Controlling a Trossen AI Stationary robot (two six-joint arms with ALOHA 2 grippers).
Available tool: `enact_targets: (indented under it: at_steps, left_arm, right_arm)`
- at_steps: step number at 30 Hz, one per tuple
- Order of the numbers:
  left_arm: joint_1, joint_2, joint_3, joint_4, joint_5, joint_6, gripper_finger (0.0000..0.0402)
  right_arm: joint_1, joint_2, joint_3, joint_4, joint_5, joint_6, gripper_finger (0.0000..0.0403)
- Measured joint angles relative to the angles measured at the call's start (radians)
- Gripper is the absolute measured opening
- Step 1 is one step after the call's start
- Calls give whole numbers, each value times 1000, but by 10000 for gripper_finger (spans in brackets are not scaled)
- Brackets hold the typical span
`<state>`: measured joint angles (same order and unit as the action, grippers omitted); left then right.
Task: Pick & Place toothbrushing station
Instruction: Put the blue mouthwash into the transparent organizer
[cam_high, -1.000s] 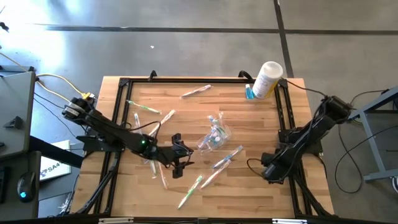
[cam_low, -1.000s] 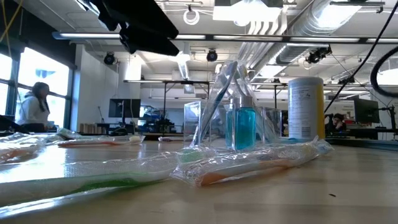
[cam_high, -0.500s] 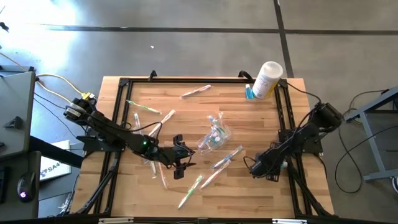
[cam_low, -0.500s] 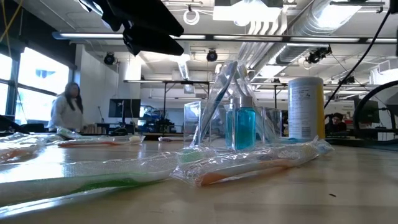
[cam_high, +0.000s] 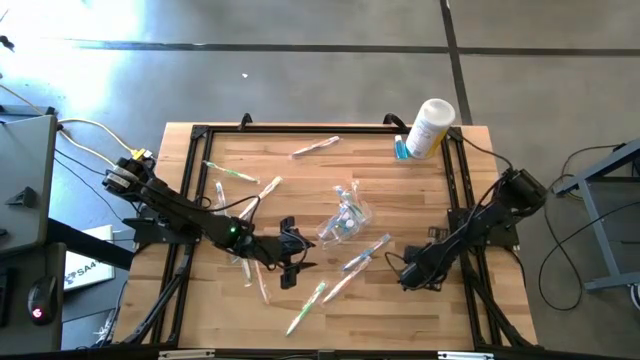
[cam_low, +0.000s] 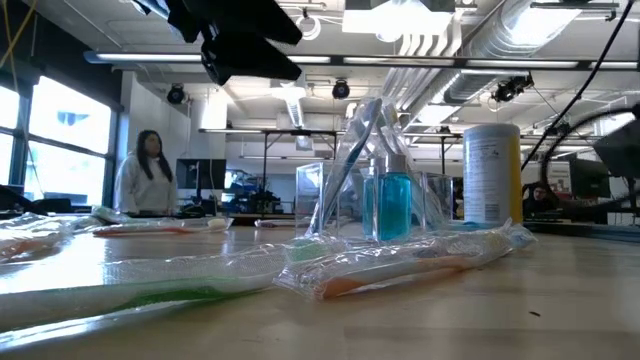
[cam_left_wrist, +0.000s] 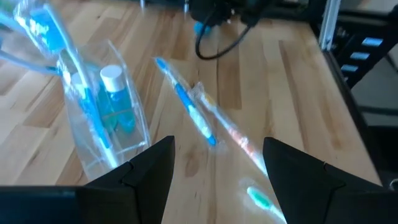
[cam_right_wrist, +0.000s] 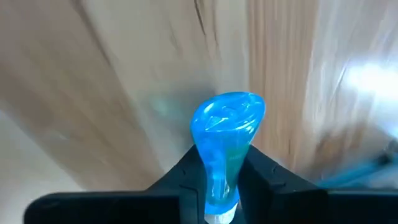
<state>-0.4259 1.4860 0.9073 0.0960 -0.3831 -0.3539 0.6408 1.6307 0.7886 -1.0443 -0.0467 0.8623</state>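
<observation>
- We saw a clear plastic box (cam_high: 345, 215) near the table's middle, holding blue-handled brushes and a small teal bottle (cam_left_wrist: 116, 94) with a white cap.
- Wrapped toothbrushes lay scattered flat around it: a blue one (cam_left_wrist: 186, 106) crossing a pink one (cam_left_wrist: 231, 132), and a green one (cam_high: 308, 305) near the front edge.
- A small blue tube (cam_right_wrist: 222, 140) stood pinched between the right gripper's fingers (cam_right_wrist: 273, 180).
</observation>
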Motion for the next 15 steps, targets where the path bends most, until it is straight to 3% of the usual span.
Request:
enact_targets:
  at_steps: [8,11,15]
  left_arm:
    - [0,26,1,146,-1,14,237]
    - [0,59,-3,240,5,59,237]
    - [-2,133,-2,409,15,159,237]
  right_arm:
    - [73,-3,266,-127,125,6,49]
    - [112,-6,376,-127,242,-26,49]
    - [172,-7,494,-40,493,-116,49]
